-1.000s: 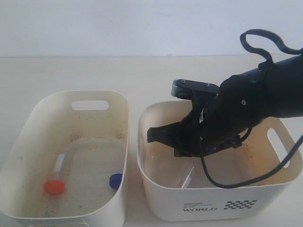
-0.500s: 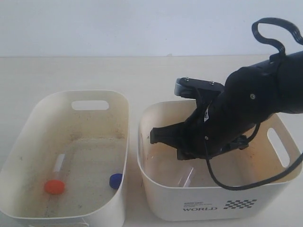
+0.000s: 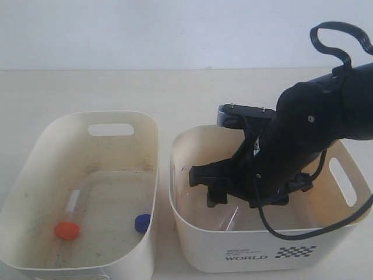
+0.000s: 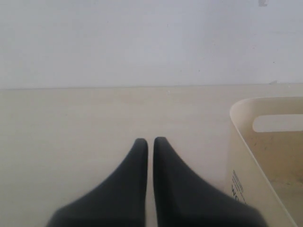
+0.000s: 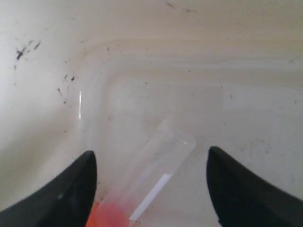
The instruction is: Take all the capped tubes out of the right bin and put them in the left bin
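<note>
My right gripper point(image 5: 150, 158) is open inside the right bin point(image 3: 262, 248), the cream tub printed "WORLD". One capped tube point(image 5: 156, 177) lies flat on the bin's floor between the two spread fingers, clear with a white strip and an orange-red cap; neither finger touches it. The exterior view shows a bit of this tube point(image 3: 231, 219) under the arm. The left bin point(image 3: 35, 151) holds an orange-red capped tube point(image 3: 67, 229) and a blue cap point(image 3: 141, 222). My left gripper point(image 4: 150, 141) is shut on nothing, over bare table.
The black right arm point(image 3: 303, 134) fills much of the right bin's opening and hides part of its floor. The two bins stand side by side, nearly touching. In the left wrist view a cream tub wall point(image 4: 246, 161) with some print stands close beside the gripper.
The right gripper has shifted a little sideways in the right bin and its jaws have gone from shut to open around the tube. The tubes in the left bin have not moved.
</note>
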